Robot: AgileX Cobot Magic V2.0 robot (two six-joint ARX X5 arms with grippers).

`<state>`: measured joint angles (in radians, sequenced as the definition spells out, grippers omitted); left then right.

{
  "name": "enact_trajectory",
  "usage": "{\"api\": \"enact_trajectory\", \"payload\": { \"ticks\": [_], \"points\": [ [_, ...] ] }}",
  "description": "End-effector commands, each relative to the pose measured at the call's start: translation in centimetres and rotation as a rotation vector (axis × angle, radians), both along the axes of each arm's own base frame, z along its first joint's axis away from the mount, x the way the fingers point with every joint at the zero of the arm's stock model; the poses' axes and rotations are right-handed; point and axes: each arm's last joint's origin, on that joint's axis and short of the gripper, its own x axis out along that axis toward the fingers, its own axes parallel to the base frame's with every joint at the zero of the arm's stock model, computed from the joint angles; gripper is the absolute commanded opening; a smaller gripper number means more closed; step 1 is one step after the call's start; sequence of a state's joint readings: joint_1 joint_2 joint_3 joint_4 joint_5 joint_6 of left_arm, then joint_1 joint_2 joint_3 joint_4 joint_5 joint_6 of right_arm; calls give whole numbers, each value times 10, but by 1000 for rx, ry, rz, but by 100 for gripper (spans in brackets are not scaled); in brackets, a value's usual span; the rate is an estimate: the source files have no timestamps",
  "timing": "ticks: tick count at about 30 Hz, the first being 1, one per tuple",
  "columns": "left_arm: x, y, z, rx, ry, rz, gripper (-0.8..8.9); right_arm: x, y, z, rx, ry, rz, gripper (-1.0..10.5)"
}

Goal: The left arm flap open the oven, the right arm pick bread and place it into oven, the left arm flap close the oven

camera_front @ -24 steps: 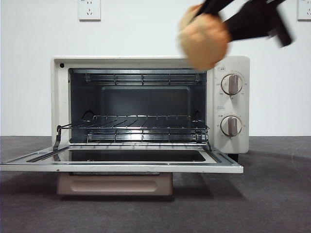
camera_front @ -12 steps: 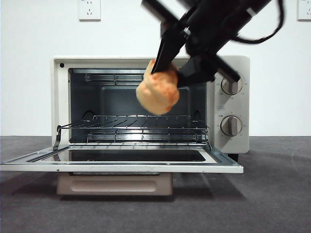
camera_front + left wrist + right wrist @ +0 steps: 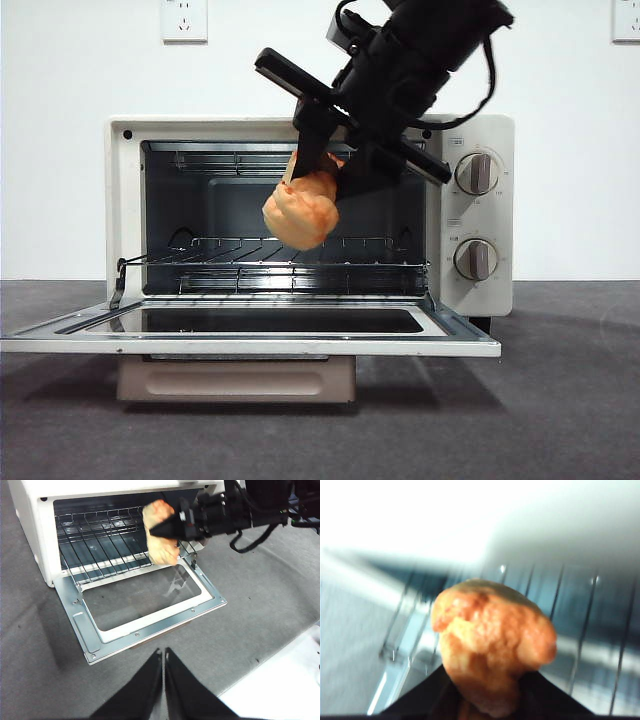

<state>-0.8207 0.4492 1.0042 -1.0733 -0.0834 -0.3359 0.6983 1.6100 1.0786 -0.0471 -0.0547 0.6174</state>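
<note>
So my right gripper (image 3: 318, 172), still pinching the bread (image 3: 299, 212), just swung down to the oven (image 3: 470, 290) mouth, above the rack (image 3: 275, 262). Left gripper (image 3: 163, 672) waits, pressed together.

The oven (image 3: 480, 135) has a smooth cream painted shell, shiny metal wire rack (image 3: 290, 262) and glossy glass door (image 3: 142, 597); the bread (image 3: 298, 212) looks rough and lumpy, the desk (image 3: 560, 400) matt grey.
</note>
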Motion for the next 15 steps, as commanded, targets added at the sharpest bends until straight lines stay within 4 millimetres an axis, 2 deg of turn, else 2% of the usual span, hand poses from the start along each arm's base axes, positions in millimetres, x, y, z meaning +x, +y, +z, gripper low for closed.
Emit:
{"api": "enact_trajectory", "payload": {
  "ticks": [1,11,15],
  "points": [
    [-2,2,5,-13,-11,-1,11,10,7,-1,7,-2,-21,104],
    [-2,2,4,2,-6,-5,11,20,5,-9,-43,-6,-125,109],
    [-2,2,4,3,-8,-6,11,21,4,-10,-43,-4,-127,230]
  ]
}}
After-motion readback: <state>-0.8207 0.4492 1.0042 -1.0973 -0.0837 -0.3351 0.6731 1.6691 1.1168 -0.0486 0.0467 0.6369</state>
